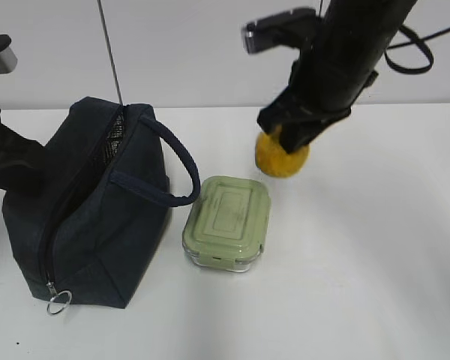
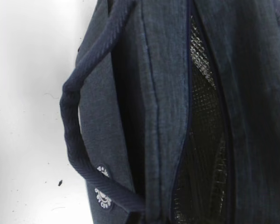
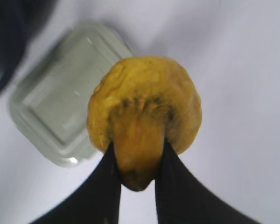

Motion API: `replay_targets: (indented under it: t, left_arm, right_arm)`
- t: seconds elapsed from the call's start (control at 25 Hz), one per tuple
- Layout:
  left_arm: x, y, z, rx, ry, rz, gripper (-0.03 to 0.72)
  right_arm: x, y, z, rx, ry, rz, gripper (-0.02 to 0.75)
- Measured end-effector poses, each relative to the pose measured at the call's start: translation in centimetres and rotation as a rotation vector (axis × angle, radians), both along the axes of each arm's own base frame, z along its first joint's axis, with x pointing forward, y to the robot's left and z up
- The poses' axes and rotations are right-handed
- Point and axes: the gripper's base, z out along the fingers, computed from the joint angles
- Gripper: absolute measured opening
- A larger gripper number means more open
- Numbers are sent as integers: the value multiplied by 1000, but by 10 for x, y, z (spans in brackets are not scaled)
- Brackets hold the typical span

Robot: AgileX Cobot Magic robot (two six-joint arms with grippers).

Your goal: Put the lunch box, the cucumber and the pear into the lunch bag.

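Jaws of the left gripper are not visible in any view; its dark arm enters from the left edge of the exterior view and ends at the lunch bag's left side, and by all that can be gathered the jaws are together, though whether they pinch the fabric cannot be told. The left wrist view is filled by the bag's navy cloth, one padded handle and the open zipper slit showing a dark mesh-textured lining; nothing inside can be made out. In the exterior view the bag stands on the white table at left, zipper parted along the top, metal ring pull at its near end. Just right of the bag, apart from it, sits the lunch box, sage lid on; one handle loop overlaps its upper left corner in the picture. Farther right and toward the back, the right gripper is clamped on the pear: two dark fingers squeeze the narrow brownish stem end between them. In the exterior view the gripper covers the pear's top, and the fruit is held clear of the table. The cucumber appears in no view.
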Motion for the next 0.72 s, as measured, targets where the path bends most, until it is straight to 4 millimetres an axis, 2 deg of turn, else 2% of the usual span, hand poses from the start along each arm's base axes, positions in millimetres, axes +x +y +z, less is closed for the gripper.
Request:
replay_targets:
  t: [0.08, 0.16, 0.28, 0.4, 0.52, 0.64, 0.72]
  left_arm:
    - [0, 0, 0, 0, 0, 0, 7]
    - [0, 0, 0, 1, 0, 0, 7]
    - [0, 0, 0, 1, 1, -1, 7]
    - [0, 0, 0, 1, 1, -1, 7]
    - [0, 0, 0, 1, 1, -1, 7]
    - [0, 0, 0, 1, 1, -1, 7]
    - [0, 0, 0, 2, 2, -1, 7]
  right_arm:
    - [-4, 10, 28, 159, -90, 64, 134]
    - [-6, 25, 47, 318, -155, 166, 133]
    - [-8, 52, 58, 502, -191, 291, 132]
    - [-1, 79, 45, 555, -174, 349, 131]
    - [8, 106, 18, 547, -125, 383, 131]
    - [13, 125, -3, 532, -94, 416, 129]
    - [15, 130, -15, 506, -71, 433, 128]
